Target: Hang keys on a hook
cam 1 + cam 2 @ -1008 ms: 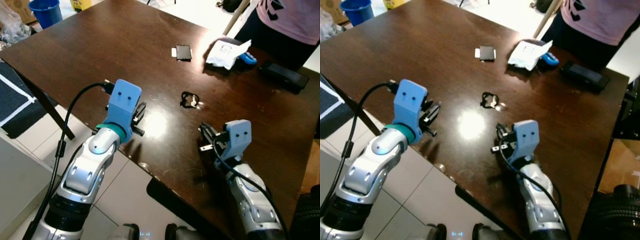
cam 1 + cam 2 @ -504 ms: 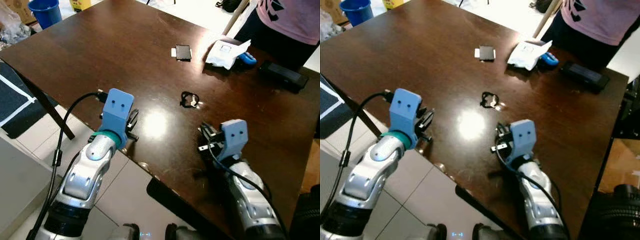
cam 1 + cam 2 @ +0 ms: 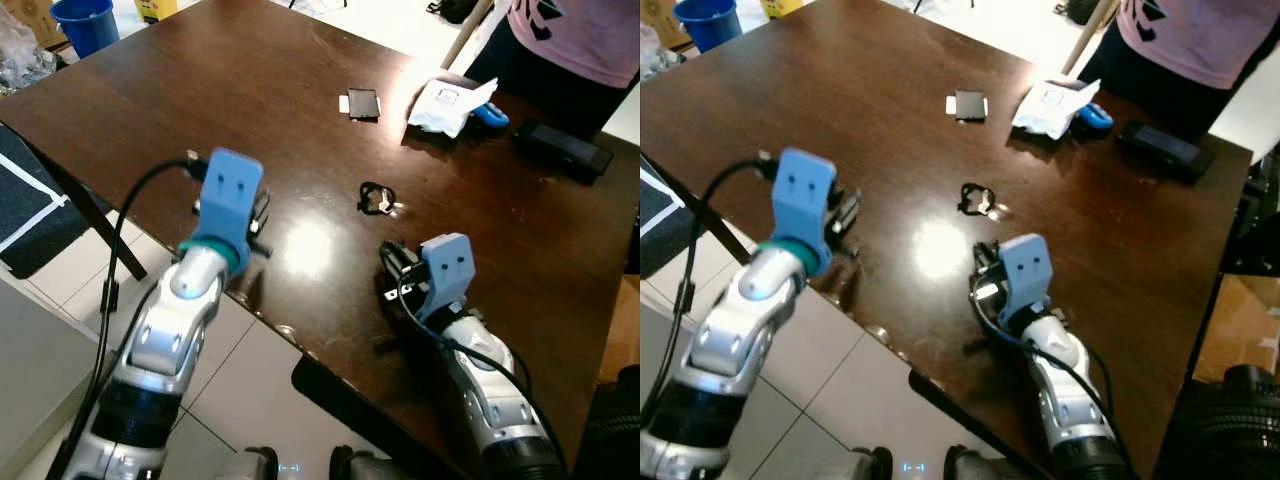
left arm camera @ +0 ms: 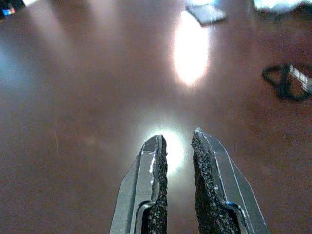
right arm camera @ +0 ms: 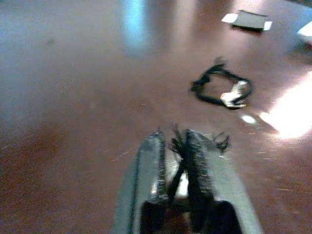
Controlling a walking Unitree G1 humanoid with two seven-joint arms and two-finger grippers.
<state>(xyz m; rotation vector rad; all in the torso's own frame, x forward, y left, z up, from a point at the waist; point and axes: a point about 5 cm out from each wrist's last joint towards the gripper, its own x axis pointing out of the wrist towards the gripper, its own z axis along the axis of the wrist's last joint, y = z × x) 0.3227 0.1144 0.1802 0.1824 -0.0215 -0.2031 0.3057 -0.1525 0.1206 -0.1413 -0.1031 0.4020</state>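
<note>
Lying on the dark wooden table (image 3: 150,90), the keys (image 3: 378,198) sit on a black loop just ahead of the right gripper (image 3: 392,272), apart from it and a little toward the robot's left. In the right wrist view the keys (image 5: 222,87) rest beyond the fingertips (image 5: 157,141), a pale metal piece showing at one side of the loop. The right gripper's fingers are drawn close together, with something dark and frayed between them; whether they grip it cannot be told. The left gripper (image 3: 257,222) hovers over the near table edge, well to the left of the keys, its two fingers (image 4: 155,165) parted by only a thin gap and pinching nothing. Farther from the right gripper, past the keys, lies a small black card (image 3: 363,103), and beyond it to the right a white packet (image 3: 447,105), a blue object (image 3: 490,115) and a black case (image 3: 565,148). A person in a pink top (image 3: 590,35) stands at the far edge.
</note>
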